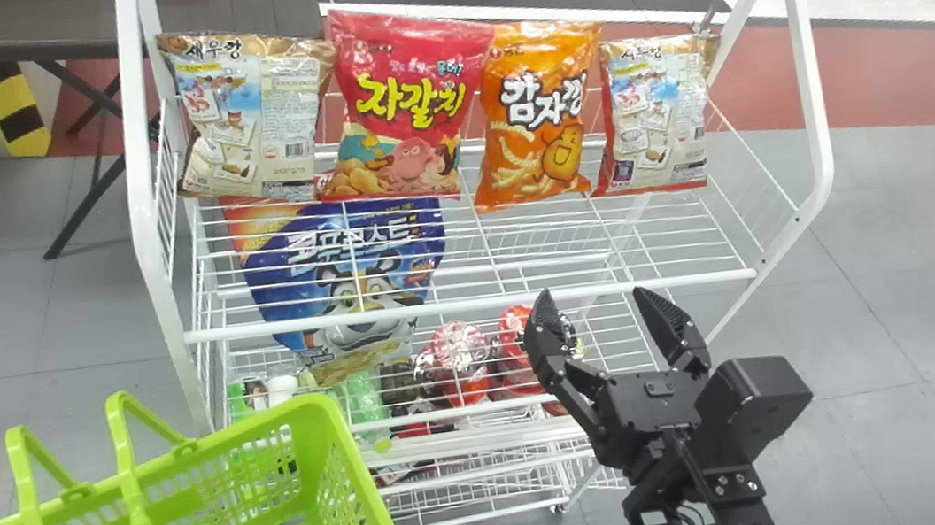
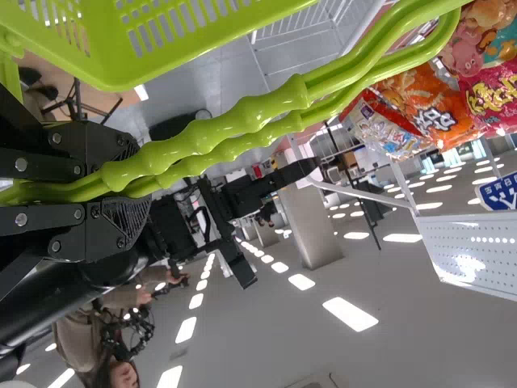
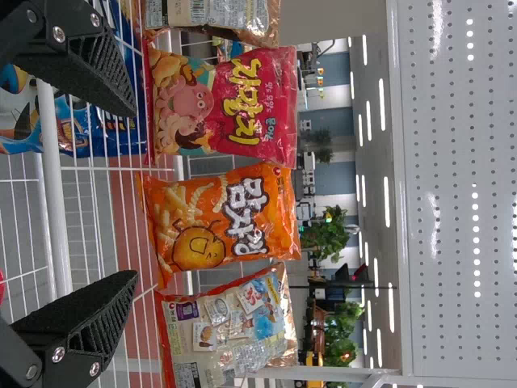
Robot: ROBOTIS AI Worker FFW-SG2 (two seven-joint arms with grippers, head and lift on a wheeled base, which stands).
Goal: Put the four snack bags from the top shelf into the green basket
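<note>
White rack (image 1: 148, 203): stands ahead of the robot; its side frames bound the work at both ends.
Top shelf (image 1: 684, 280): carries all four snack bags, upright in a row along its far side.
Green basket (image 1: 344, 434): at the robot's left, near the rack's left front; judged ready to receive.
Blue bag (image 1: 343, 269): below the top shelf, seen through the wires; not among the four, to be left alone.
Snack bags: left beige bag (image 1: 254, 119), red bag (image 1: 403, 101), orange bag (image 1: 543, 110), right beige bag (image 1: 659, 114). Step in hand, as judged: lining up for the first pick.
Right gripper (image 1: 592, 292): before the shelf, fingers spread, nothing between them. The right wrist view suggests it faces the orange bag. Next move calls for rising over the rail, advancing, then pinching one bag only.
Left gripper (image 2: 129, 182): fingers pinching the basket handles (image 2: 287, 101).
Front rail (image 1: 473, 304): near the fingertips; depth is hard to read here, so clearance cannot be certified.
Bag edges: neighbours touch or nearly touch, leaving scant finger room; a side entry could push the next bag over. Open room lies over the shelf's near half.
</note>
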